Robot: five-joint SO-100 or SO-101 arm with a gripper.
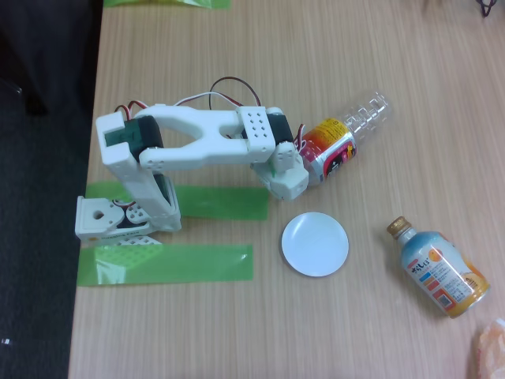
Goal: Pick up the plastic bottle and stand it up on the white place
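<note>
The plastic bottle lies tilted on the wooden table, its clear ribbed base pointing to the upper right and its red-yellow label with the black patch toward the arm. Its cap end is hidden under my gripper, whose white jaws sit close around the label end and look shut on it. The white place, a flat round disc, lies on the table just below the gripper and apart from the bottle, with nothing on it.
A shorter blue-and-orange bottle with a gold cap lies at the lower right. Two green tape strips run beside the arm's base. The table's left edge drops to dark floor.
</note>
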